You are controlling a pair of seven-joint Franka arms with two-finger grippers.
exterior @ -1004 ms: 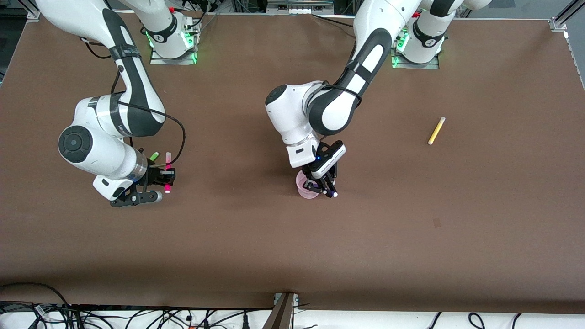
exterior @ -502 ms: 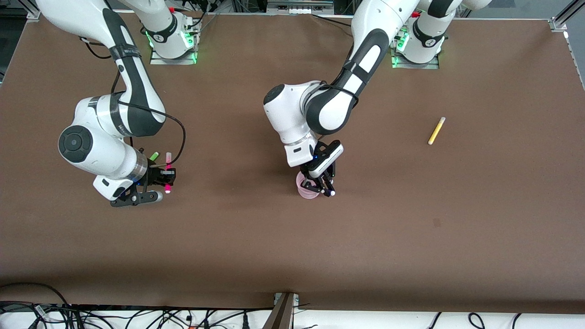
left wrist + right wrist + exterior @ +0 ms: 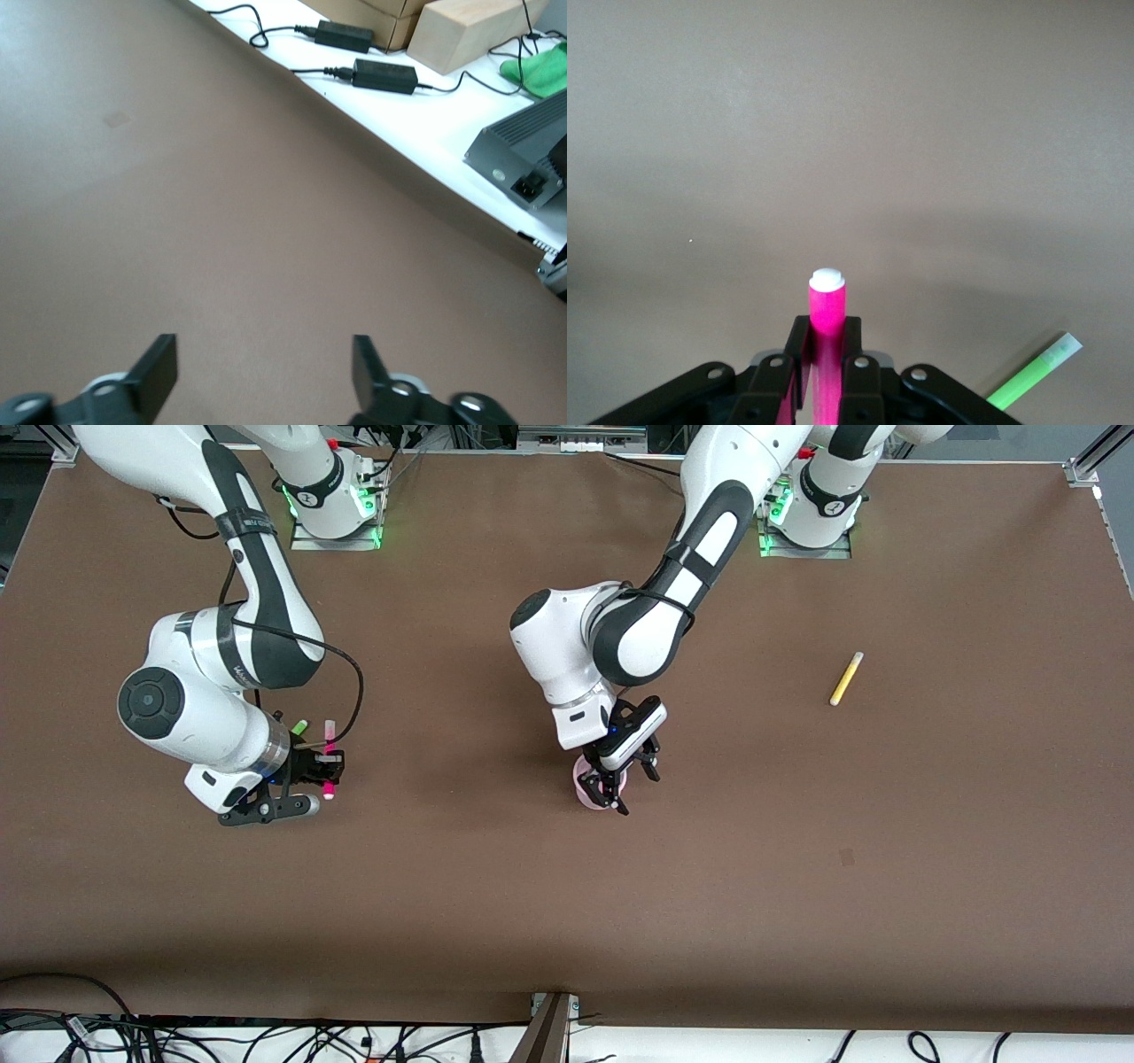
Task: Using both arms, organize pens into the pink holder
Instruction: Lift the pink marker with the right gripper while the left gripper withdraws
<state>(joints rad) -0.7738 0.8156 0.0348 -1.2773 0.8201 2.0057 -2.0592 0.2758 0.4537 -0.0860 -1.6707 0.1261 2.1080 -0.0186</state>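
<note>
**Ana:** Four pens belong to this task, but I find only three. The yellow pen [image 3: 846, 678] lies alone in the upper half of the frame, toward the left arm's end of the table [image 3: 567, 921]. The green pen [image 3: 299, 727] lies just beside the right gripper [image 3: 323, 766]. That gripper is closed on the magenta pen [image 3: 329, 760].

**Ben:** And the purple one?

**Ana:** I cannot see it. The pink holder [image 3: 585, 788] stands in the middle of the frame, and the left gripper [image 3: 631, 784] covers most of it. In the left wrist view this gripper [image 3: 264, 372] is spread wide, with nothing between its fingers [image 3: 159, 367].

**Ben:** So what can go wrong from here?

**Ana:** I think the holder is the first danger. It looks light, and the left gripper is very close over its rim. If the arm goes sideways before it rises, a finger can catch the rim and tip the holder.

**Ben:** And on the right arm's end?

**Ana:** The right wrist view shows the magenta pen [image 3: 827, 310] pinched narrowly in the gripper [image 3: 826, 341], so it may turn in the grip during the carry and then miss the small opening. The green pen [image 3: 1032, 374] is also near enough to be pushed away. And if both arms come to the holder together, they can hit each other.
</note>
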